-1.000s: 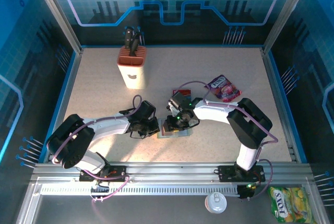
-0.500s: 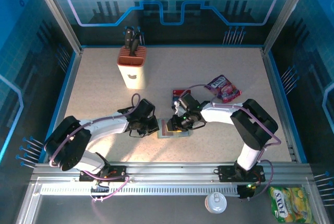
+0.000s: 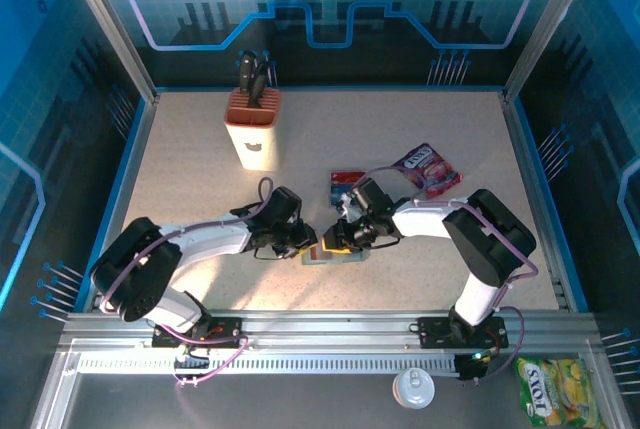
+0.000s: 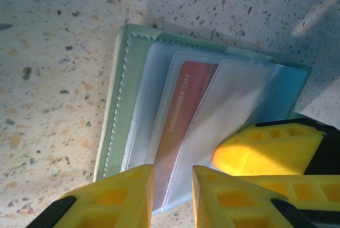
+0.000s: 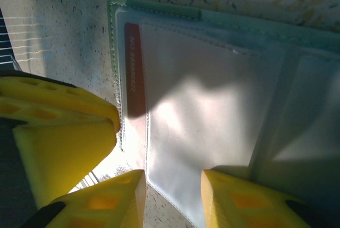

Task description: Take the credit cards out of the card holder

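Note:
The card holder (image 3: 338, 255) lies open on the table between my two grippers, a pale green wallet (image 4: 121, 100) with clear pockets (image 5: 212, 95). One of the credit cards (image 4: 183, 108) sits in a pocket, its red band (image 5: 134, 68) showing. Another card (image 3: 346, 180) lies loose on the table behind the holder. My left gripper (image 3: 308, 240) hovers at the holder's left edge, its jaws a little apart (image 4: 172, 199) over the pocket seam. From the right, my right gripper (image 3: 336, 237) stands open (image 5: 172, 201) over the clear pocket. The two grippers' yellow fingers nearly touch.
A purple snack packet (image 3: 428, 169) lies right of the loose card. A tan knife block (image 3: 254, 127) stands at the back left. A metal rail (image 3: 320, 327) runs along the near edge, with a cup (image 3: 413, 387) and a yellow packet (image 3: 556, 397) beyond it.
My left gripper has parted its jaws from shut and edged right toward the holder. The right gripper has shifted slightly right and narrowed a little.

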Controlling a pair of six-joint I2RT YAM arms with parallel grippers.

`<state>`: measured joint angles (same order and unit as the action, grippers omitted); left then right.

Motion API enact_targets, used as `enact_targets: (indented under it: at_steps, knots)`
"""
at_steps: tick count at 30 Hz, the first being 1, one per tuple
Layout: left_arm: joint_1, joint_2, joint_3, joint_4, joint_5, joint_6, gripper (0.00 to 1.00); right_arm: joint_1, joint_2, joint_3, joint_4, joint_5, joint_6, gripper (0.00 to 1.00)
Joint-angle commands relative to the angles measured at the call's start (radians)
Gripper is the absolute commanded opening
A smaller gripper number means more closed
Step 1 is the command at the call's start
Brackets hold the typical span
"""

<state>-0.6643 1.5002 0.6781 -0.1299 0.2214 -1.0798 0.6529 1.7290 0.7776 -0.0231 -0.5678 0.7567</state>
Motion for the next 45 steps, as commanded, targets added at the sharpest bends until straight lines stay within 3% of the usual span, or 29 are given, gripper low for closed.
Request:
enact_targets:
  at_steps: [1, 29, 37, 45]
  knots:
    - [-0.006, 0.026, 0.014, 0.048, 0.035, -0.029, 0.26, -0.019, 0.002, -0.032, 0.023, -0.022, 0.019, 0.33]
    - [-0.006, 0.060, 0.011, 0.127, 0.062, -0.053, 0.21, -0.056, 0.029, -0.089, 0.159, -0.113, 0.067, 0.27]
    - [-0.006, 0.053, 0.031, 0.122, 0.075, -0.049, 0.18, -0.061, -0.043, -0.091, 0.179, -0.136, 0.093, 0.28]
    - [-0.016, 0.039, 0.082, 0.090, 0.081, -0.045, 0.21, -0.096, -0.188, -0.071, 0.026, -0.063, 0.054, 0.29]
